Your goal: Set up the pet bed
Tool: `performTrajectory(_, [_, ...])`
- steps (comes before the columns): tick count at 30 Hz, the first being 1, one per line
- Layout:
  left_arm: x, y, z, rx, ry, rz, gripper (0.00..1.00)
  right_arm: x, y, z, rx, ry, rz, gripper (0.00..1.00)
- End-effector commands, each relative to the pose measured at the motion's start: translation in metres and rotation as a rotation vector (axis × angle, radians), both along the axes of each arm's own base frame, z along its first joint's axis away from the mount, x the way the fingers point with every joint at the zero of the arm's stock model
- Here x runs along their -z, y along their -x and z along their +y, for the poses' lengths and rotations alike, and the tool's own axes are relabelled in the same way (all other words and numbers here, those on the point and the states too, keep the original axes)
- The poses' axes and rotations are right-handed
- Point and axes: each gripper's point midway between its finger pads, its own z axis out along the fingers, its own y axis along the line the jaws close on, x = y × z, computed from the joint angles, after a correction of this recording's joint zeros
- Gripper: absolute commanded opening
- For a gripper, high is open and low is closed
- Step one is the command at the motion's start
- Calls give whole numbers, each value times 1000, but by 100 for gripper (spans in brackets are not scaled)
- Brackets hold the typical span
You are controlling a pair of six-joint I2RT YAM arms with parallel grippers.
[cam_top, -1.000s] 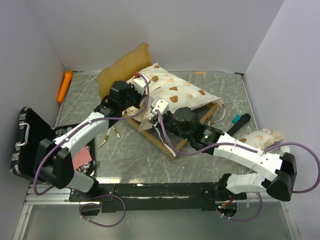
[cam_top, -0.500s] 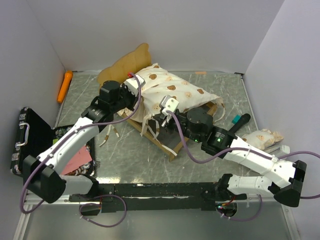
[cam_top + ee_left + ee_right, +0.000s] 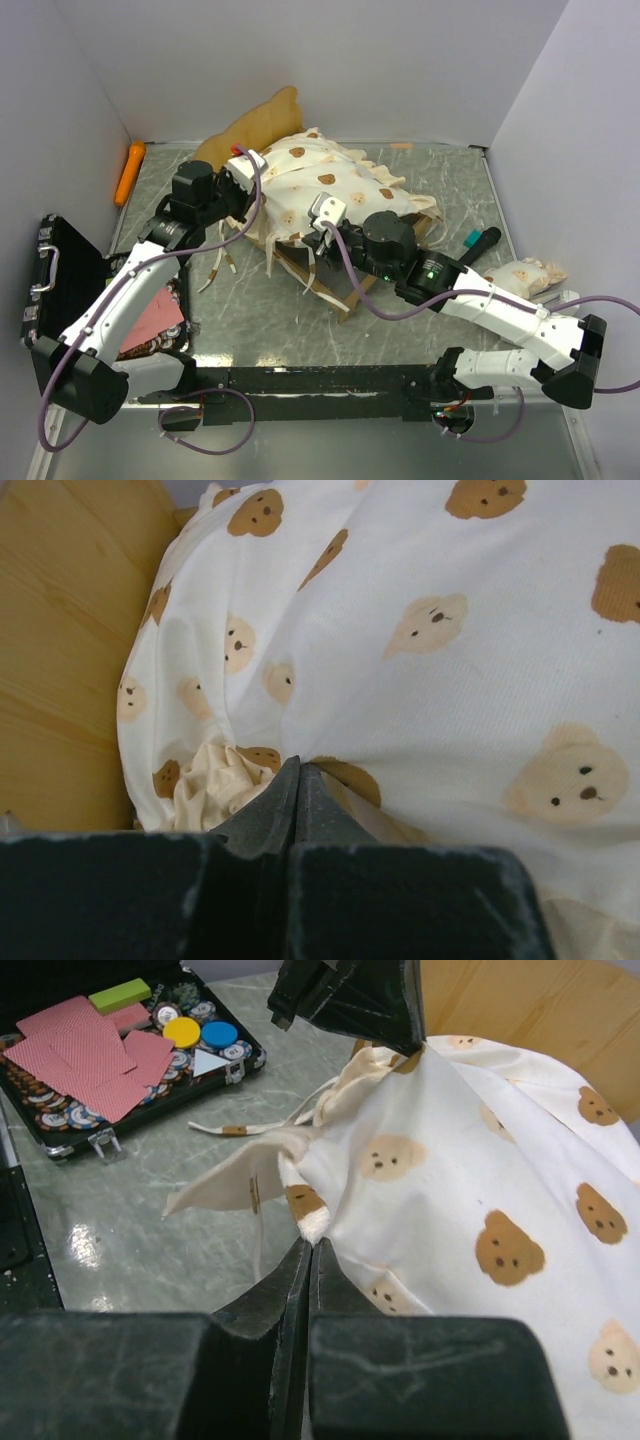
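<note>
The left fingers [image 3: 298, 767] are pinched together on a bunched corner of the bear-print mattress [image 3: 330, 185]. The right fingers [image 3: 308, 1247] are clamped on its ruffled edge (the nearer side). The mattress drapes over the wooden bed frame [image 3: 340, 308] mid-counter [image 3: 260, 310]. The pillow [image 3: 525, 275] lies well apart.

This is a robot test cell in a lab. Plain pale partition walls [image 3: 300, 60] box in a grey marbled tabletop [image 3: 420, 335] on three sides. A left arm [image 3: 125, 295] and a right arm [image 3: 500, 310] rise from a black rail [image 3: 320, 380] at its near edge, trailing loose purple cables [image 3: 347, 280].
</note>
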Motion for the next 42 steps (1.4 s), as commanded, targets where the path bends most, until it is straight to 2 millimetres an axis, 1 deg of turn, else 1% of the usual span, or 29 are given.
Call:
performTrajectory(1, [-36, -7, 14, -9, 28, -100, 1, -33, -11, -2, 44, -39, -77, 0])
performTrajectory(3, [-32, -5, 14, 8, 26, -86, 1, -16, -26, -10, 131, 16, -99, 0])
performTrajectory(4, [-29, -2, 13, 22, 28, -79, 1, -4, -33, -14, 166, 49, -99, 0])
performTrajectory(6, [-22, 7, 10, 55, 25, -64, 1, 13, -39, -19, 207, 99, -93, 0])
performTrajectory(8, [-16, 10, 7, 75, 33, -45, 1, 24, -43, -19, 219, 122, -86, 0])
performTrajectory(10, [-6, 9, 5, 78, 41, -17, 1, 32, -48, -21, 236, 138, -80, 0])
performTrajectory(13, [10, 4, -4, 101, 59, 40, 1, 39, -56, -25, 268, 158, -67, 0])
performTrajectory(15, [17, 3, -8, 115, 73, 65, 1, 44, -57, -27, 267, 162, -49, 0])
performTrajectory(18, [24, -4, -11, 103, 93, 69, 1, 60, -53, -29, 258, 160, 25, 0])
performTrajectory(21, [30, -14, -11, 79, 97, 68, 1, 95, -40, -24, 226, 154, 157, 0])
performTrajectory(25, [43, -22, -14, 74, 94, 98, 1, 152, -21, -15, 189, 178, 362, 0])
performTrajectory(27, [49, -25, -13, 66, 90, 110, 1, 172, -12, -11, 170, 184, 436, 0])
performTrajectory(28, [52, -27, -14, 64, 87, 114, 1, 178, -9, -11, 159, 187, 464, 0])
performTrajectory(30, [57, -28, -14, 63, 81, 125, 1, 187, -9, -13, 166, 184, 517, 0])
performTrajectory(32, [59, -29, -14, 65, 79, 127, 1, 192, -13, -17, 175, 168, 576, 0])
performTrajectory(34, [62, -30, -14, 63, 80, 128, 1, 198, -21, -25, 199, 154, 637, 0])
performTrajectory(36, [66, -31, -14, 61, 77, 135, 1, 208, -26, -30, 200, 178, 686, 0])
performTrajectory(41, [72, -34, -14, 55, 71, 145, 1, 224, -28, -20, 112, 211, 788, 0])
performTrajectory(42, [72, -34, -14, 54, 71, 148, 1, 225, -28, -18, 106, 215, 790, 0])
